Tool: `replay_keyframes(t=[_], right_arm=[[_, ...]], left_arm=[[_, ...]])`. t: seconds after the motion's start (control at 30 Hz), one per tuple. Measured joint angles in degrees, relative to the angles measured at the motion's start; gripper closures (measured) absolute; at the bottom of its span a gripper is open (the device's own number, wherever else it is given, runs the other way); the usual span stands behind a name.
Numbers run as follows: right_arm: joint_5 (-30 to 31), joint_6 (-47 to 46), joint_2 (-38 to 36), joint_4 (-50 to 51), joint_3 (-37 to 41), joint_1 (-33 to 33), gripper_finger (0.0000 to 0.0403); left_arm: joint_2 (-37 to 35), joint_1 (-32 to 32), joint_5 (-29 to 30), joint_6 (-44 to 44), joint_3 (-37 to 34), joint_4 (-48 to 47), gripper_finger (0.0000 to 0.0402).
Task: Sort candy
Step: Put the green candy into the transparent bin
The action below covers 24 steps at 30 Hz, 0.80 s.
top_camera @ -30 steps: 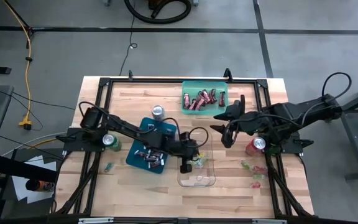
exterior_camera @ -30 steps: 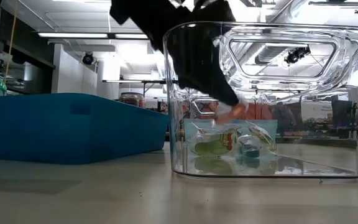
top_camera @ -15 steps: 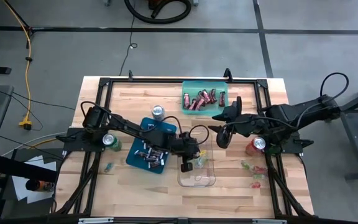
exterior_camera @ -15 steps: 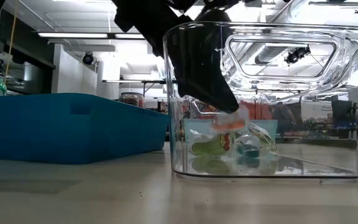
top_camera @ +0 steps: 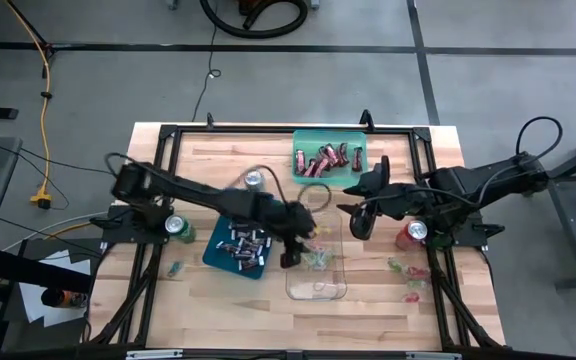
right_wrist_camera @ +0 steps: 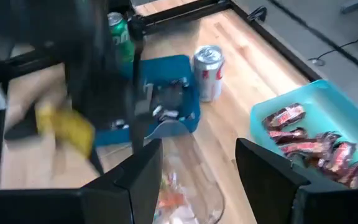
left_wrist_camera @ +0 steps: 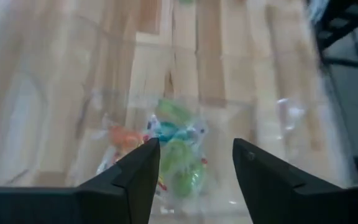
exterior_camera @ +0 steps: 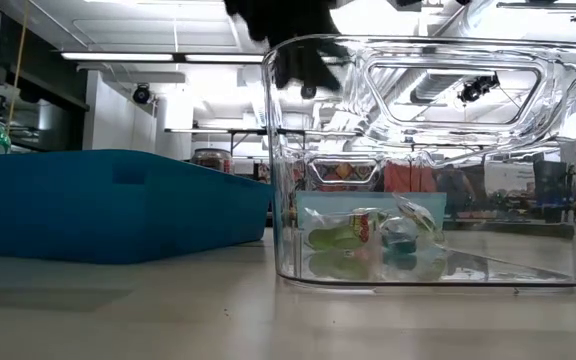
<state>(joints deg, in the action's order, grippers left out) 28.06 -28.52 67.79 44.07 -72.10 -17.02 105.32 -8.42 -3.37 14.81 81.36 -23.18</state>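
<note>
The clear bin (top_camera: 318, 262) stands at the table's middle with a few green, blue and orange wrapped sweets (exterior_camera: 368, 235) lying on its floor. My left gripper (top_camera: 290, 252) hangs open over the bin's left rim, above the sweets (left_wrist_camera: 173, 149), holding nothing. In the low view it (exterior_camera: 303, 70) is level with the bin's top rim. My right gripper (top_camera: 356, 220) waits open above the bin's far right corner. Dark mini bars lie in the blue tray (top_camera: 230, 262), and red bars (top_camera: 323, 160) lie in the teal tray (top_camera: 356, 135).
A silver can (top_camera: 255, 180) stands behind the blue tray, a green can (top_camera: 176, 227) at its left, and a red can (top_camera: 411, 233) at the right. Loose sweets (top_camera: 408, 275) lie on the table near the right edge, and one more (top_camera: 175, 268) at the left.
My left gripper has opened inside the clear bin and let go of a small orange-wrapped sweet, which now lies with the others on the bin's floor. The gripper has then risen out of the bin to its rim.
</note>
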Motion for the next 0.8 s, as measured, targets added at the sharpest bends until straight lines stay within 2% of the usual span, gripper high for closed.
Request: replay_keyframes(t=[0.17,0.33,0.47,0.6,0.7,0.8], right_arm=[[-6.94,-4.19,-0.83,4.75,0.00,-0.54,0.0204],[-13.49,-14.09,-0.58,15.38,0.00,-5.42,0.0204],[-13.95,-26.02,-0.14,20.49,1.22,-13.17,0.0204],[-16.21,-41.76,0.07,20.08,8.64,-20.81,0.0204],[-23.34,-54.36,0.21,17.96,17.31,-24.33,0.0204],[-31.53,-63.04,0.24,13.72,23.97,-25.31,0.0204]], left_arm=[[-10.07,-0.07,1.40,-0.83,-0.08,-4.38,0.0209],[-22.71,-1.71,4.61,0.40,-7.74,5.52,0.0209],[-31.94,-2.70,8.65,5.58,-16.44,14.06,0.0208],[-38.94,-3.98,13.58,9.44,-23.47,20.44,0.0208],[-42.03,-4.94,17.30,10.60,-26.69,23.25,0.0208],[-43.77,-5.69,19.24,10.60,-27.95,24.92,0.0208]])
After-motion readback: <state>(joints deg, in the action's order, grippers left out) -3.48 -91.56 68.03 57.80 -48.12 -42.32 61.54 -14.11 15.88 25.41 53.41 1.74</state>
